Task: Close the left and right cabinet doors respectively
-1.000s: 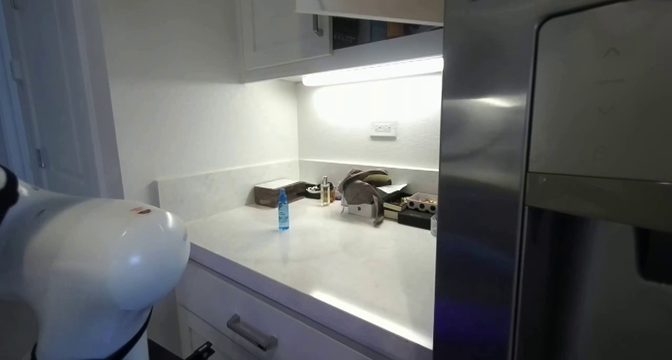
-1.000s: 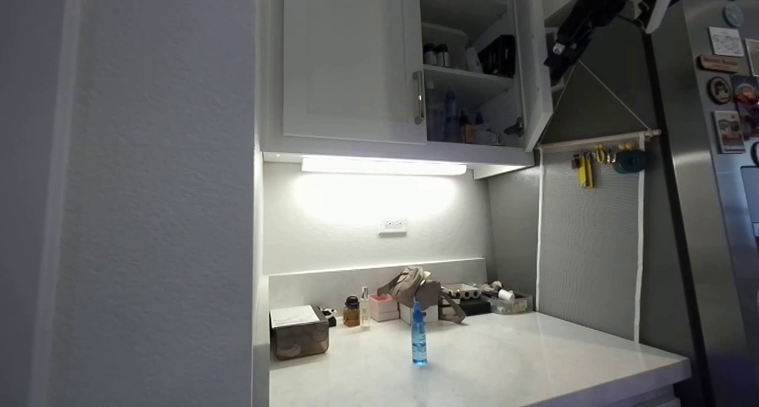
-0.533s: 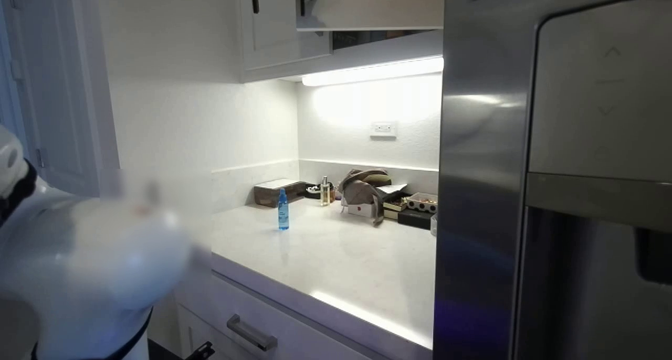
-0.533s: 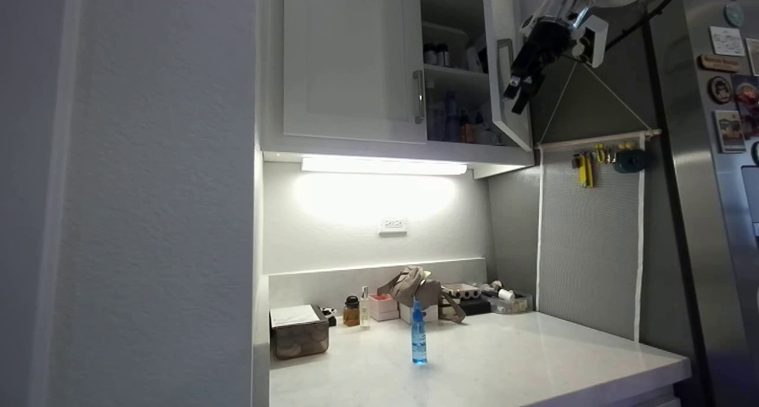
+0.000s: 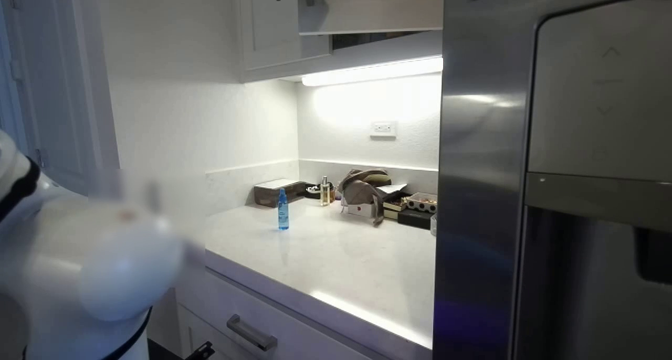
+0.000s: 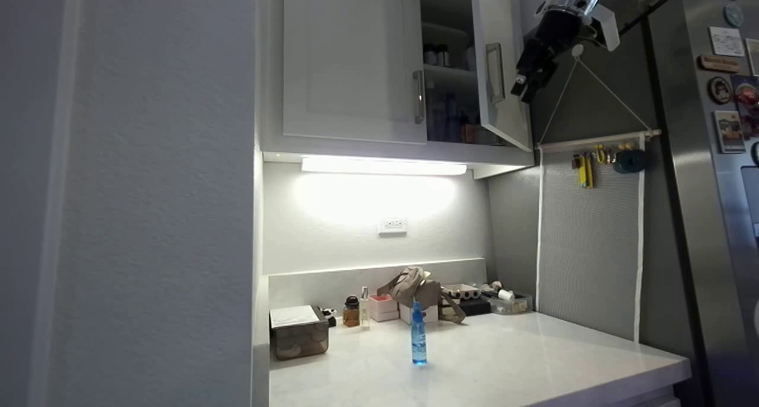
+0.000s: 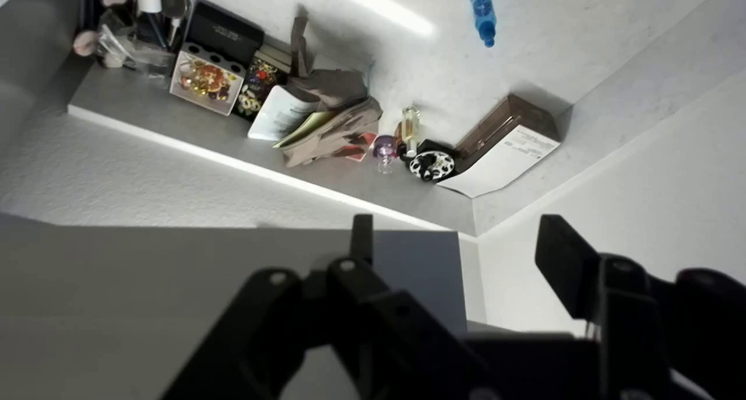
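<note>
At upper centre of an exterior view, the left cabinet door (image 6: 350, 63) looks closed, so trouble likelier lies farther right. At upper right, the right cabinet door (image 6: 510, 51) stands ajar; its handle (image 6: 501, 72) juts out and, if snagged, could drag the door wider. Just right of it hangs the gripper (image 6: 522, 92) (contact I cannot confirm). In the wrist view its fingers (image 7: 361, 237) are spread, holding nothing, and seem to straddle the door's free edge, so a push could slip off and leave it ajar.
</note>
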Tool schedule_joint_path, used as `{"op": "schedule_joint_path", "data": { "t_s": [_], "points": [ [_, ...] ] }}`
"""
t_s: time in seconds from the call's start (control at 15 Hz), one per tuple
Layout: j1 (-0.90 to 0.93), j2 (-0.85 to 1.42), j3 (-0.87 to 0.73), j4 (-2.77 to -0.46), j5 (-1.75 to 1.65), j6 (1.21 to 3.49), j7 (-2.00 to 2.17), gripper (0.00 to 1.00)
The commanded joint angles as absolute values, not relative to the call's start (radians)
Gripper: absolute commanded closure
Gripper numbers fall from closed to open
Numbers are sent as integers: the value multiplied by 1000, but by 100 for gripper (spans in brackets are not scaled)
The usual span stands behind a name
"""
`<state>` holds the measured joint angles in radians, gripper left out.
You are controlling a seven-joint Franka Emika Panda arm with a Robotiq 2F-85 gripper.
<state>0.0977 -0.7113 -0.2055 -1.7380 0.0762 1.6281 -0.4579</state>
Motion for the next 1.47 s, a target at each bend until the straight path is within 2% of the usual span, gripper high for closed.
{"op": "schedule_joint_path", "data": {
  "t_s": [0.0, 0.33, 0.4, 1.4],
  "points": [
    [61, -731, -156, -1752, 34, 1731, -416, 58],
    [51, -739, -119, -1765, -18, 1831, -363, 97],
    [53, -739, -118, -1772, -24, 1860, -359, 100],
    [83, -630, -167, -1859, -33, 2283, -410, 100]
  ]
}}
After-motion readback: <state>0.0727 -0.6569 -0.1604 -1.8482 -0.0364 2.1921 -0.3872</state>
